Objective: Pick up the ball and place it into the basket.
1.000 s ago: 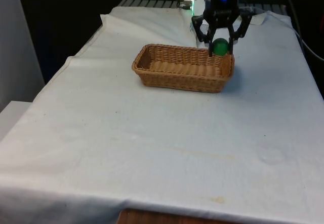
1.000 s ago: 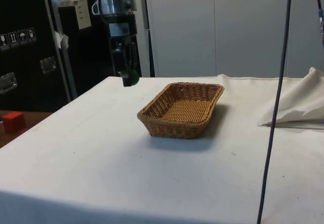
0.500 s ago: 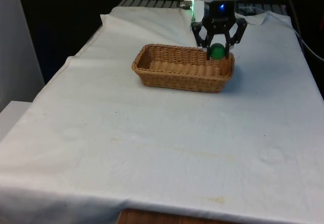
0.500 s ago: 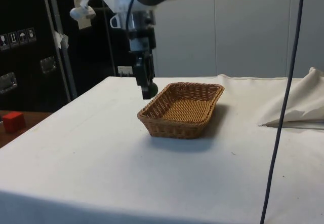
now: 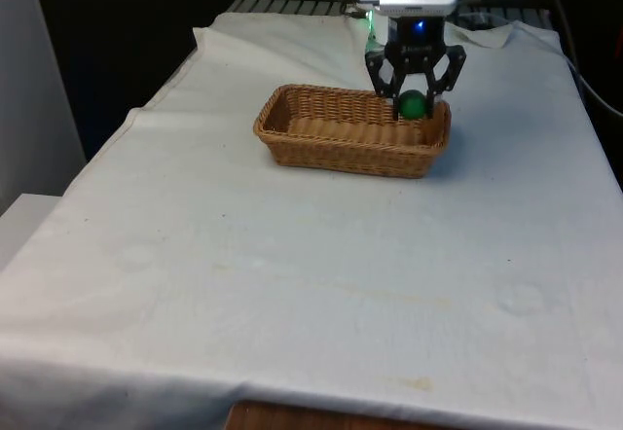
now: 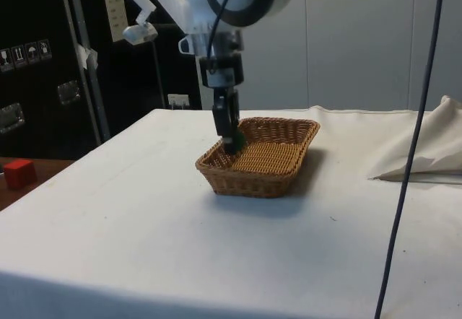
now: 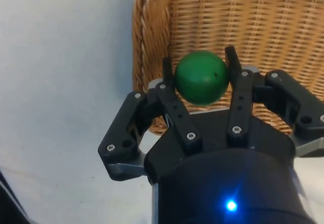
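A green ball (image 5: 414,104) (image 7: 201,77) is clamped between the two black fingers of my gripper (image 5: 414,107) (image 6: 229,143) (image 7: 200,68). The gripper hangs over the end of a brown wicker basket (image 5: 331,138) (image 6: 271,171) (image 7: 263,26) that lies toward the front view's right. In the wrist view the ball sits just inside the basket's woven end rim, above its floor. In the side view the fingertips dip to about rim height at the basket's near-left corner.
White cloth (image 5: 292,284) covers the table. A bunched fold of cloth (image 6: 426,153) lies at the side view's right, and a thin cable (image 6: 404,175) hangs in front of that camera. A small red block (image 6: 18,172) sits off the table.
The gripper has carried the ball from in front of the basket's long side to over the basket and lowered toward the inside. The ball stays gripped.
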### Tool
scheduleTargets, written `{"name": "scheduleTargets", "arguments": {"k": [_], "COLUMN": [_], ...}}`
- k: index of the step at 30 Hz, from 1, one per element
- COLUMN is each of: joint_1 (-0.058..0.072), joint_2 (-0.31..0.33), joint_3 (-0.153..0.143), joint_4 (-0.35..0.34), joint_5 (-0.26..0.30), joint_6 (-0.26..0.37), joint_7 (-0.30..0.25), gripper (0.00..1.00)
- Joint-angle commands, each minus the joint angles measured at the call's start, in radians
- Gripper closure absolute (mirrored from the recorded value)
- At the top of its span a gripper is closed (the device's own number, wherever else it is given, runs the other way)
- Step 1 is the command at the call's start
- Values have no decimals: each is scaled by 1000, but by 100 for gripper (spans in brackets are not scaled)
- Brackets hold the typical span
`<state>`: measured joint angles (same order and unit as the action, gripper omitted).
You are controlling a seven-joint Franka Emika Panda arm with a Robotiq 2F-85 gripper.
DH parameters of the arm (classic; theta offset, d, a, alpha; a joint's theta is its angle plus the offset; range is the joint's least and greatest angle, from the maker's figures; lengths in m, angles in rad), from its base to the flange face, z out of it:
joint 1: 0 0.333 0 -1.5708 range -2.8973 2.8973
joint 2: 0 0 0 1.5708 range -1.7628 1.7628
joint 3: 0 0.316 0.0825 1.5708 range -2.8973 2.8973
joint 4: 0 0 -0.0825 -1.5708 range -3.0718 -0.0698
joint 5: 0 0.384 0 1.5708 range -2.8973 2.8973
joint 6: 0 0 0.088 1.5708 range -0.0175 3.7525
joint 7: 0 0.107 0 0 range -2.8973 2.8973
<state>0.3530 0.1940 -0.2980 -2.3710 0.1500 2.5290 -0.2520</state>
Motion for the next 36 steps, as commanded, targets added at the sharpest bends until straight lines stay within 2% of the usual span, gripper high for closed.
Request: {"name": "scheduleTargets", "arguments": {"k": [1, 2, 3, 5, 7, 10, 11, 12, 15, 18, 19, 21, 26, 27, 32, 34, 36], "joint_1": [0, 0, 0, -1, -2, -4, 0, -4, -5, -6, -2, -6, -8, -5, -10, -11, -9], "joint_2": [-2, -1, 0, 3, 8, 17, 15, 23, 35, 47, 48, 57, 62, 66, 63, 64, 66], "joint_3": [2, 3, 0, 8, 10, 12, 4, 11, 11, 12, 4, 11, 5, 0, 1, 0, -2], "joint_4": [-16, -26, -10, -56, -73, -92, -88, -99, -106, -109, -104, -110, -108, -106, -107, -107, -106], "joint_5": [7, 9, 1, 18, 22, 25, 6, 23, 24, 25, 7, 24, 19, 10, 16, 15, 10], "joint_6": [29, 41, 13, 79, 105, 137, 121, 151, 169, 184, 165, 197, 194, 190, 191, 191, 190], "joint_7": [-3, -4, 0, -7, -10, -12, 0, -11, -11, -10, 0, -7, -5, 0, -4, -3, 0], "gripper": [100, 100, 100, 100, 100, 100, 100, 100, 100, 100, 100, 100, 100, 100, 100, 92, 72]}}
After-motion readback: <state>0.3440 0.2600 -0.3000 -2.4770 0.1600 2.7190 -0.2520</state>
